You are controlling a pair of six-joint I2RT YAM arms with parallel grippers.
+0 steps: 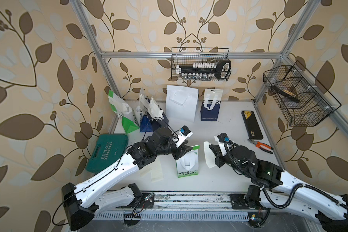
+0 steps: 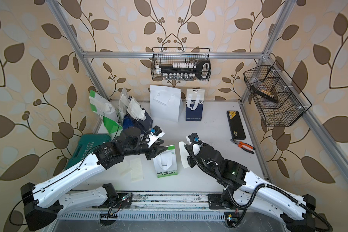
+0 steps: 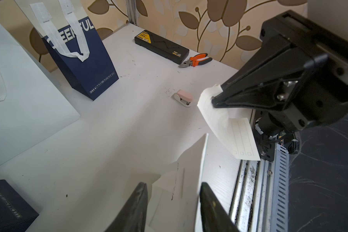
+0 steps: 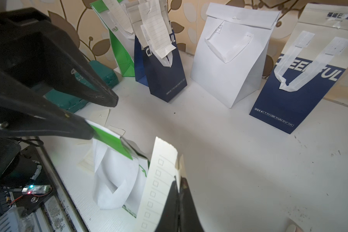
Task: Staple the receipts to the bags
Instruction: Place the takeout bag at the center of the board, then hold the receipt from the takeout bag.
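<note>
Pairing step: our right claw (image 4: pixel 178 179) clamps a receipt (image 4: pixel 159 180); our left claw (image 3: pixel 173 183) gapes over the bag (image 1: pixel 187 163). Next we should overlap them, then fetch the stapler (image 3: pixel 183 98).

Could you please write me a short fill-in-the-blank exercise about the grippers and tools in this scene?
1. The right gripper is shut on a cream paper ____.
2. The left gripper stands ____ at the green top edge of the small white-and-green paper bag.
3. The metal pliers lying beside the flat black plastic case have ____ handles.
Missing words: receipt, open, orange.
</note>
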